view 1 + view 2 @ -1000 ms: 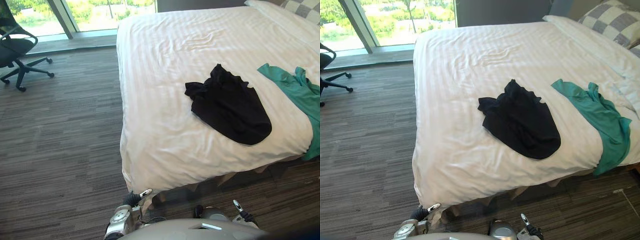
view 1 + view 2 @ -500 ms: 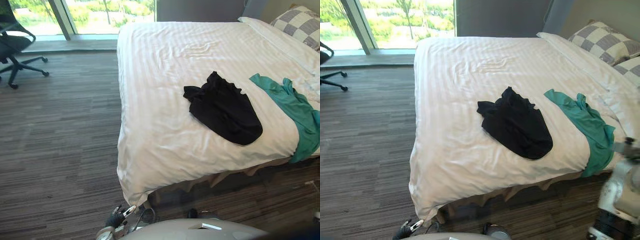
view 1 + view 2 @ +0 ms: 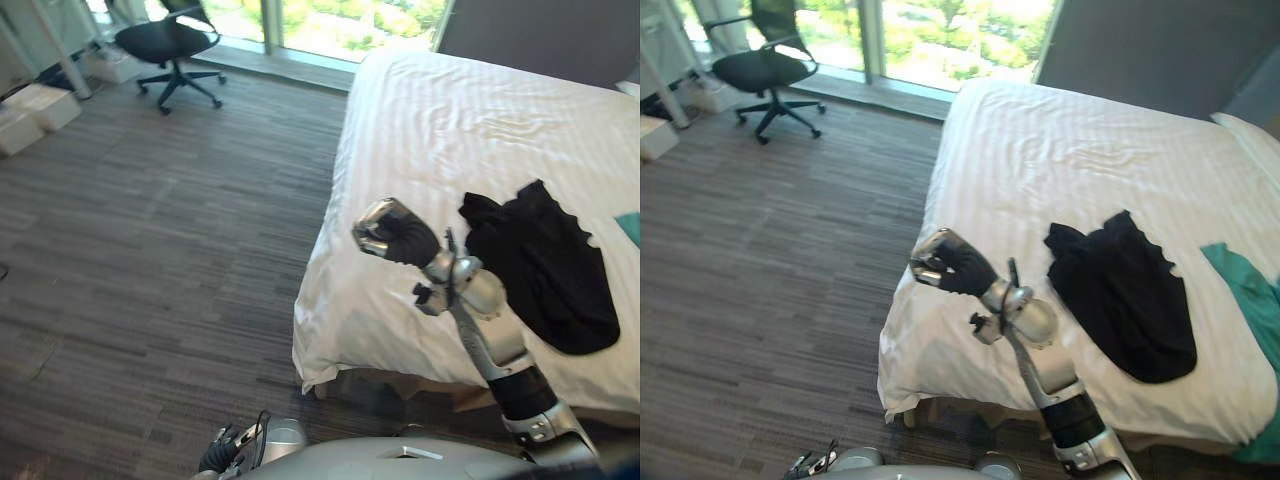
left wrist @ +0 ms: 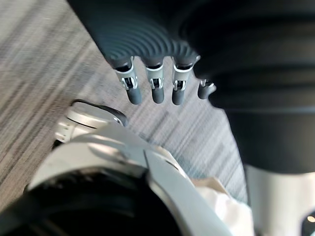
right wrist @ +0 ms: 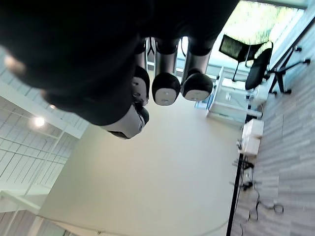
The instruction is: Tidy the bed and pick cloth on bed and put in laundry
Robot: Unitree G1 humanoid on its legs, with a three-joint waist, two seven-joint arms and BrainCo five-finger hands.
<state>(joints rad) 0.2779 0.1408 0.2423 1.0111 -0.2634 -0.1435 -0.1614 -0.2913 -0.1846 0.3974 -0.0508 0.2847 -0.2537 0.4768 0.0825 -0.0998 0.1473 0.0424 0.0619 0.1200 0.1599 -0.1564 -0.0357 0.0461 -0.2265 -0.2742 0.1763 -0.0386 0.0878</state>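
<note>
Black cloth (image 3: 1125, 295) lies flat on bed (image 3: 1040, 170), close to bed's near edge, nothing touching it. Long axis diagonal: bunched, ruffled end points to bed's middle, broad rounded end to bed's near edge. Teal cloth (image 3: 1245, 295) also on bed, beside that broad end, small gap between. Your right hand (image 3: 392, 232) in air over bed's near corner, fingers (image 5: 165, 88) clenched, grasping nothing. Your left hand (image 4: 147, 44) low, off bed, over floor (image 3: 150, 250); fingers (image 4: 157, 91) released, straight, touching nothing.

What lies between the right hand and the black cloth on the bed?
Just bare white bed sheet, seen in both eye views; the right hand hovers raised, apart from the black cloth.
</note>
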